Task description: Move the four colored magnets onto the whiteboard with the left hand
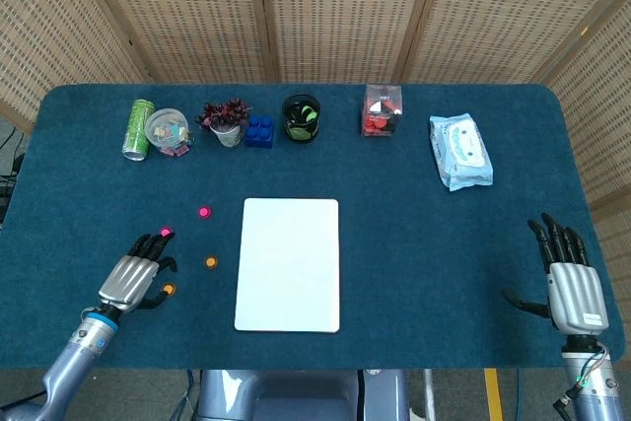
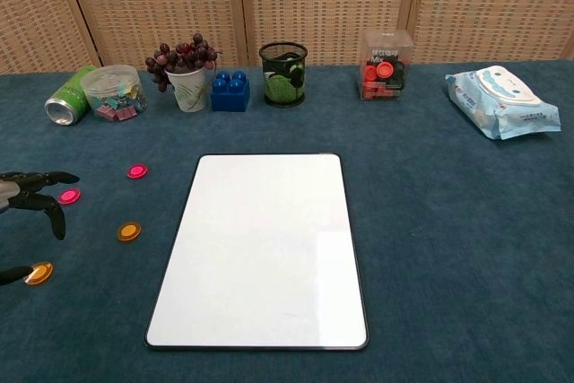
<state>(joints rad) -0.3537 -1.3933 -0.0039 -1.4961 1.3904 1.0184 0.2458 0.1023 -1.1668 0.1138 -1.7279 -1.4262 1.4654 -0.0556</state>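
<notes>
The white whiteboard [image 1: 289, 263] [image 2: 262, 247] lies flat at mid-table. Left of it rest two pink magnets [image 1: 204, 212] [image 2: 136, 170] [image 1: 167, 233] [image 2: 69, 195] and two orange magnets [image 1: 210, 262] [image 2: 129, 231] [image 1: 169, 289] [image 2: 39, 272]. My left hand [image 1: 135, 278] [image 2: 27, 195] hovers open over the left pair, fingertips at the nearer pink magnet, thumb beside the lower orange one. It holds nothing. My right hand [image 1: 568, 280] hovers open at the table's right front edge, out of the chest view.
Along the back stand a green can [image 1: 137, 128], a tub of clips [image 1: 167, 131], a cup of grapes [image 1: 226, 121], a blue brick [image 1: 259, 131], a mesh pen cup [image 1: 301, 117], a clear box [image 1: 382, 109] and a wipes pack [image 1: 459, 152].
</notes>
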